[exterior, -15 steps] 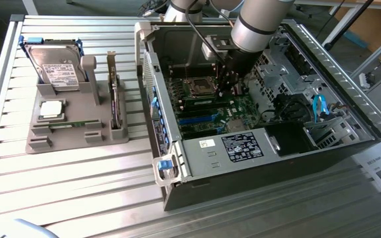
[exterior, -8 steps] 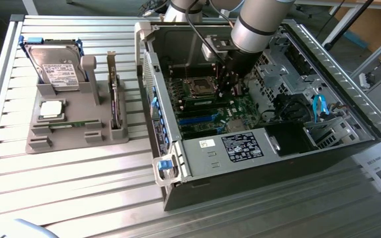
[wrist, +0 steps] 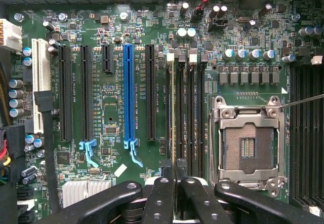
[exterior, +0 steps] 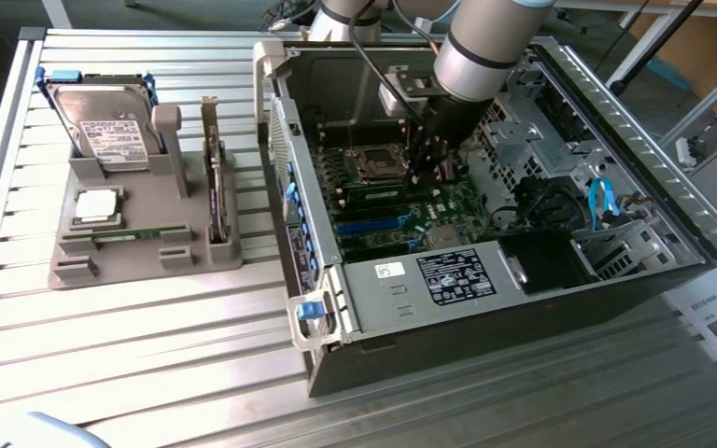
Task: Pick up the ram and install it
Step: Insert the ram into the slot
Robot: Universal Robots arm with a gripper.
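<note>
Pincer (wrist: 174, 186) clenched on the ram (wrist: 172, 107), stick edge-on along the DIMM slots (wrist: 191, 107) beside the empty CPU socket (wrist: 248, 145); risk judged: slight skew or a notch mismatch jams it on the slot lip, flexing the motherboard (wrist: 109, 97).

Gripper (wrist: 175, 183) downward — fingers (wrist: 161, 198) close together

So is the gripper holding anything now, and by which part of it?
It seems so: the gripper pinches the ram, seen edge-on, by its two flat faces, over the memory slots. Where along its length cannot be told.
</note>
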